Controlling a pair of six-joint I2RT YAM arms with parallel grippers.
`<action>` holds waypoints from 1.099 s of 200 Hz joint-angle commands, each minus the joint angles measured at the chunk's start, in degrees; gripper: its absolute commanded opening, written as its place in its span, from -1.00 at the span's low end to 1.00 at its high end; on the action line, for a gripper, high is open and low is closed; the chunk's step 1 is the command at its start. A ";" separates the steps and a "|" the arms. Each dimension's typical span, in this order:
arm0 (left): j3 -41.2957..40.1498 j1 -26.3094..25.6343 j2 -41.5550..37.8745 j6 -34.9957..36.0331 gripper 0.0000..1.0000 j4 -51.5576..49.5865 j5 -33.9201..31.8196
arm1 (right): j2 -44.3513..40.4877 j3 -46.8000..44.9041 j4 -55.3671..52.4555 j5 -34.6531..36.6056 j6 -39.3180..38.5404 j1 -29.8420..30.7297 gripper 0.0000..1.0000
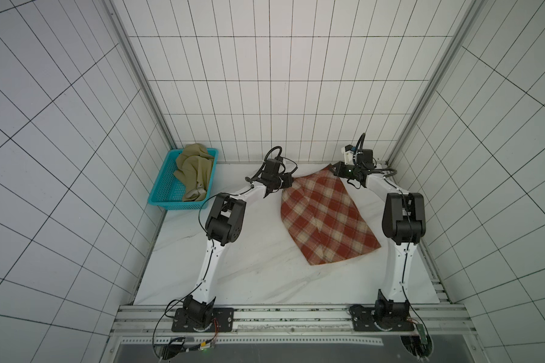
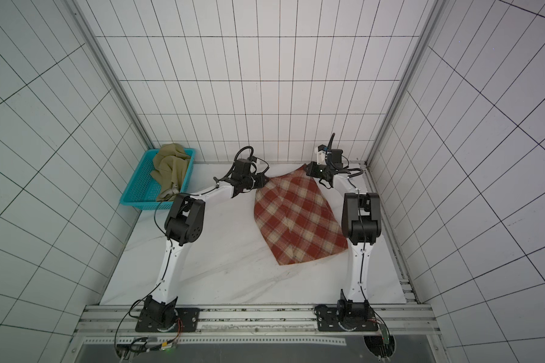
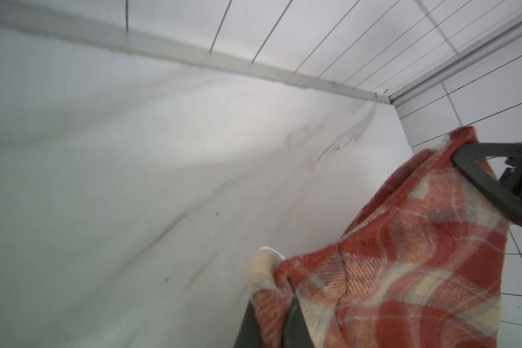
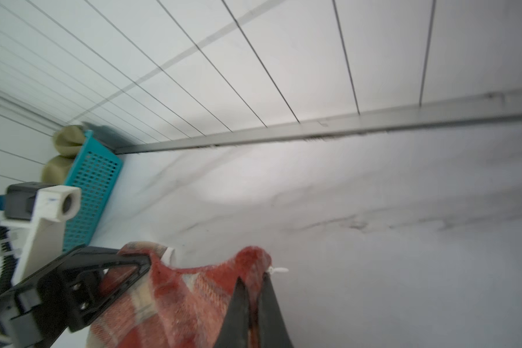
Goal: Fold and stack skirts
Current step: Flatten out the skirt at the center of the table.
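While the red-rust and cream plaid skirt is lying spread mostly flat on the right half of the white table, its far edge is rising slightly off the surface. Both grippers are pinching that far edge. The left gripper is clamping tight on the far left corner, and the right gripper is clamping tight on the far right corner. Cloth is showing between the jaws in both wrist views. No finished fold is showing in this skirt, so the first fold seems to be only beginning. At the far left, the olive-khaki skirt is sitting crumpled in the teal basket, probably unfolded, though its lower part is hard to make out. Folding both skirts and stacking them is remaining.
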 commanded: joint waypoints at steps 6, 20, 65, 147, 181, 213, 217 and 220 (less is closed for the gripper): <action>4.81 4.10 -11.02 3.00 -1.00 -2.26 -7.94 | -7.88 12.88 -0.56 1.16 -2.80 -0.42 -1.00; 5.00 5.42 -15.46 4.12 -1.00 -2.62 -9.82 | -10.47 15.60 -1.90 1.49 -3.81 -0.42 -1.00; -3.69 6.91 -33.76 9.88 -1.00 0.16 -18.09 | -22.67 10.98 -0.56 -2.39 -6.71 -0.29 -1.00; -58.44 -4.04 -62.63 6.76 -1.00 5.90 -27.61 | -53.82 -56.15 21.63 4.64 -3.58 10.76 -1.00; -73.57 -8.32 -72.44 -1.54 -0.98 1.34 -30.46 | -63.54 -72.84 23.53 8.32 1.35 15.79 -0.61; -79.77 -12.51 -81.10 -5.13 0.17 -3.48 -31.42 | -70.63 -77.38 19.99 10.56 4.09 18.88 0.10; -79.78 -12.68 -81.96 -5.15 0.20 -4.06 -30.92 | -71.38 -77.40 19.35 10.81 4.26 19.00 0.13; -79.79 -12.84 -82.63 -5.15 0.22 -4.47 -30.75 | -71.87 -77.33 18.88 11.05 4.49 19.05 0.14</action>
